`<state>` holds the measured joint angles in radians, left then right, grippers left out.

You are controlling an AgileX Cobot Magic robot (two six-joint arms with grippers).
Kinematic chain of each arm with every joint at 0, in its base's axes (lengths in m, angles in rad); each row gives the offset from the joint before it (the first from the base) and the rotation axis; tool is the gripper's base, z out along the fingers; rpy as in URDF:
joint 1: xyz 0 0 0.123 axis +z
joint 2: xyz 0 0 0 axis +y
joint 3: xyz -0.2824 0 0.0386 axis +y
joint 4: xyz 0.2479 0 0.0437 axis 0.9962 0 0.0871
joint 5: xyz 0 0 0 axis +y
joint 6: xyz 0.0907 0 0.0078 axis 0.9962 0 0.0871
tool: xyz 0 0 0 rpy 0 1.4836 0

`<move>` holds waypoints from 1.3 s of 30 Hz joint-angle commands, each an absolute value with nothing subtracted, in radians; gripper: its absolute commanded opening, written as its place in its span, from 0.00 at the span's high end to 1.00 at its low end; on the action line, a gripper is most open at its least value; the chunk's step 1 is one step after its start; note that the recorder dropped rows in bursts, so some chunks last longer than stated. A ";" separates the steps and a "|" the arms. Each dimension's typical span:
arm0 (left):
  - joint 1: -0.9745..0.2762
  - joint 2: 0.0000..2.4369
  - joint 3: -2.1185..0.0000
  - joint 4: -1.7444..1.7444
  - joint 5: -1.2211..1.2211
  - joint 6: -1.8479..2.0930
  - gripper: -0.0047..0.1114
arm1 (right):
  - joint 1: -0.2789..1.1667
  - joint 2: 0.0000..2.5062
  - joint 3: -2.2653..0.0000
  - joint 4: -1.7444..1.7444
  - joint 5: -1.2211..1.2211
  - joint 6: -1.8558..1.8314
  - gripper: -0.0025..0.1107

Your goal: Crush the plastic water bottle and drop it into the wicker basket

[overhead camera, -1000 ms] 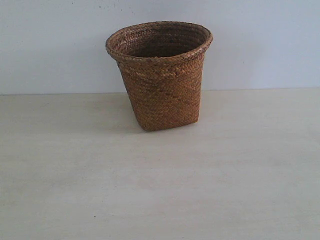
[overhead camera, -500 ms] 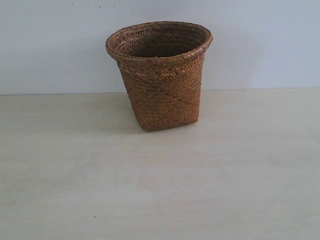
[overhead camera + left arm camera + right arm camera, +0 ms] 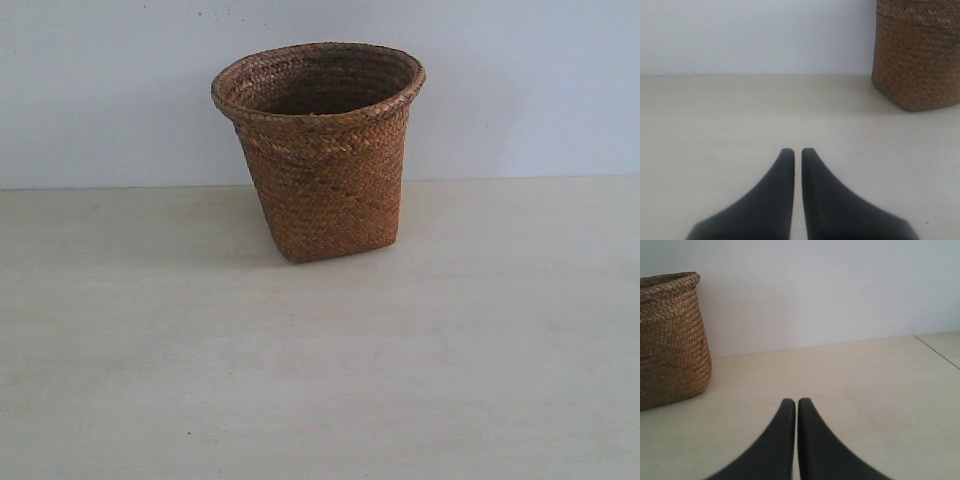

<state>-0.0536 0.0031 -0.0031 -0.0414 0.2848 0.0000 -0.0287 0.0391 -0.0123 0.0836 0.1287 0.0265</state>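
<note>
Left hand (image 3: 797, 151), right hand (image 3: 793, 401) fingers together, empty; wicker basket (image 3: 325, 190) unmoved since earlier.

We see the wicker basket (image 3: 325, 190) standing upright near the far edge of the pale worktop (image 3: 320, 380), midway along it, before a white wall (image 3: 100, 90).
</note>
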 commanded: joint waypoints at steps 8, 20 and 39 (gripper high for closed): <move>-0.051 0.000 0.000 -0.037 0.278 0.000 0.92 | -0.029 0.000 0.000 0.044 0.321 -0.018 0.98; -0.051 0.000 0.000 -0.037 0.280 0.000 0.92 | -0.029 0.000 0.000 0.046 0.334 -0.018 0.98; -0.051 0.000 0.000 -0.037 0.277 0.000 0.92 | -0.029 0.000 0.000 0.046 0.334 -0.018 0.98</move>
<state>-0.0536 0.0031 -0.0031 -0.0414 0.2848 0.0000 -0.0287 0.0044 0.0012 0.0527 0.3377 -0.0159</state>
